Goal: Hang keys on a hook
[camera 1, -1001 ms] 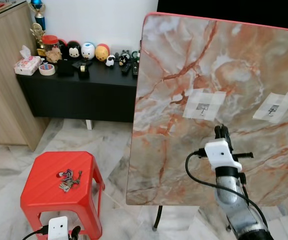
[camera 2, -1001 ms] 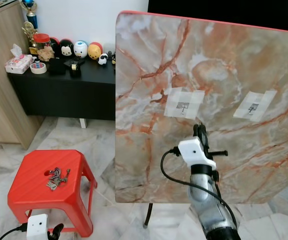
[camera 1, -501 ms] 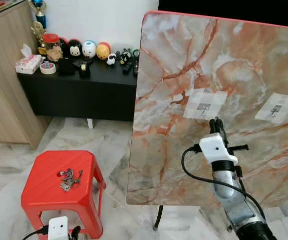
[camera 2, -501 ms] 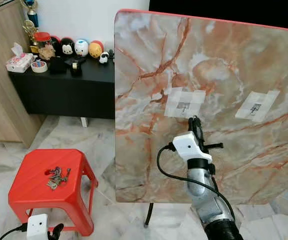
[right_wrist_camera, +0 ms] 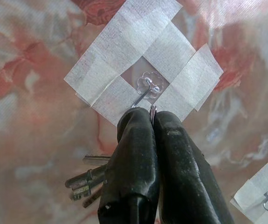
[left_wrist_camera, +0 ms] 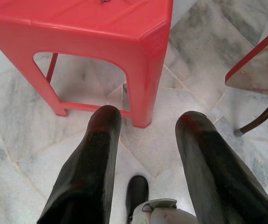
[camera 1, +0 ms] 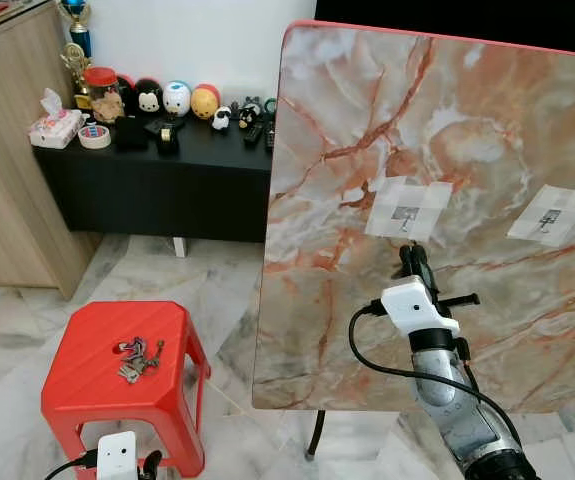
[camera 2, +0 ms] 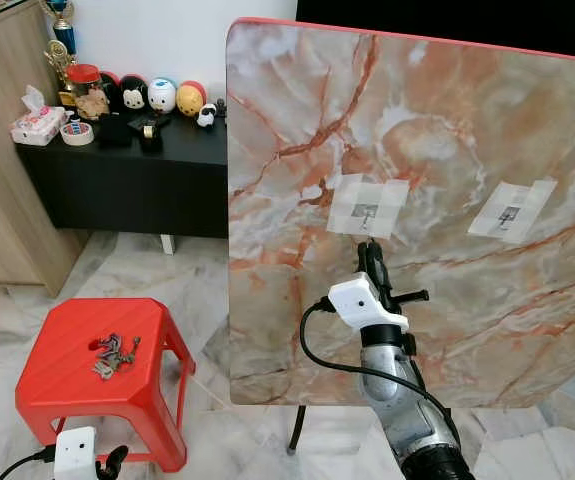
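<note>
Against the upright orange-veined marble board point(camera 1: 437, 150), the right gripper point(right_wrist_camera: 152, 114) clenches the ring of a dull metal key bunch point(right_wrist_camera: 85, 184) just under the taped clear plastic hook point(right_wrist_camera: 145, 88), where a slight misalignment could knock the ring past its tip, while the left gripper point(left_wrist_camera: 145, 123) hangs unclenched by the red plastic stool point(left_wrist_camera: 101, 28).

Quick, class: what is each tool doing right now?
Left tool: open, holding nothing, low beside the red stool.
Right tool: shut on a key bunch, at the taped hook.

The right arm point(camera 1: 457, 400) is silver, with a white wrist block, a looping black cable and black fingers point(right_wrist_camera: 171, 154). Left fingers point(left_wrist_camera: 92, 172) look faintly red-tinged, perhaps reflection.
</note>
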`<state>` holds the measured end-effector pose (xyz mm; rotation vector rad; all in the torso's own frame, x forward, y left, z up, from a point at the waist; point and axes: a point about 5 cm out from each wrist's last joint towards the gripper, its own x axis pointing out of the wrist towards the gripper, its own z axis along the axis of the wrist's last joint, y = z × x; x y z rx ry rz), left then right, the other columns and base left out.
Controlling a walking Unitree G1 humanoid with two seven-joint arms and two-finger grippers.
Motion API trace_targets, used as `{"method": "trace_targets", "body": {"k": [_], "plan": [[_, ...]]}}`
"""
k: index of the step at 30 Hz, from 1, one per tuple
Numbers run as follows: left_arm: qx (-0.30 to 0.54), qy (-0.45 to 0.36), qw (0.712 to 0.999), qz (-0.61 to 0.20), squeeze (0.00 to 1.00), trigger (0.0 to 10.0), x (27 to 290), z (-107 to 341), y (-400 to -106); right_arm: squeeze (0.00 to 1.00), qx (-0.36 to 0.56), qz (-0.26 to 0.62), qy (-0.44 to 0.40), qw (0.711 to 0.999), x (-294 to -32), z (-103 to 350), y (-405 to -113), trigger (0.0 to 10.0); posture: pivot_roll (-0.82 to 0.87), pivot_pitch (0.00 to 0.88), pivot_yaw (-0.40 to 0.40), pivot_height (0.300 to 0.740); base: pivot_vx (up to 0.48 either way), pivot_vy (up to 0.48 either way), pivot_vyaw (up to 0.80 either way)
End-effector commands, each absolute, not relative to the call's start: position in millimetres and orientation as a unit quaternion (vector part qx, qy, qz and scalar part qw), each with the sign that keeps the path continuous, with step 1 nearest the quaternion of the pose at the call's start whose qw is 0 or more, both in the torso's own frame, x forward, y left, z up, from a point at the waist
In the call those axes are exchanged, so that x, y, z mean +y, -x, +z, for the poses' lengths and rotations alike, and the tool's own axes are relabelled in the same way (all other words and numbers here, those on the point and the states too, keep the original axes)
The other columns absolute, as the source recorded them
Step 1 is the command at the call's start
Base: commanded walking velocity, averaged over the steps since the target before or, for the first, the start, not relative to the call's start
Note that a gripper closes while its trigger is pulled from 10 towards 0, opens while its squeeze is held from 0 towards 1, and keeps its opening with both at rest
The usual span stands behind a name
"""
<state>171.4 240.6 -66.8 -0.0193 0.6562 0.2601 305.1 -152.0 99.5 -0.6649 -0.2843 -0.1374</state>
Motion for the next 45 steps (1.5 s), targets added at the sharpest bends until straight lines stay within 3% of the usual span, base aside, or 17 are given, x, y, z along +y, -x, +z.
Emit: {"method": "trace_targets", "body": {"k": [1,21,45], "plan": [[0.320,0.015,0.939,0.123,0.00,10.0,237,-68,-172,0.00,-0.148,-0.074,0.328,0.930,-155,106,-309,10.0,0.06,0.044,-0.133,0.740,0.000,0.000,0.00],[0.321,0.016,0.939,0.121,0.00,10.0,237,-68,-172,0.00,-0.120,-0.090,0.290,0.945,-153,107,-324,10.0,0.06,0.044,-0.131,0.740,0.000,0.000,0.00],[0.320,0.018,0.940,0.115,0.00,10.0,233,-68,-172,0.00,-0.147,-0.079,0.293,0.942,-148,118,-333,10.0,0.06,0.040,-0.134,0.740,0.000,0.000,0.00]]}}
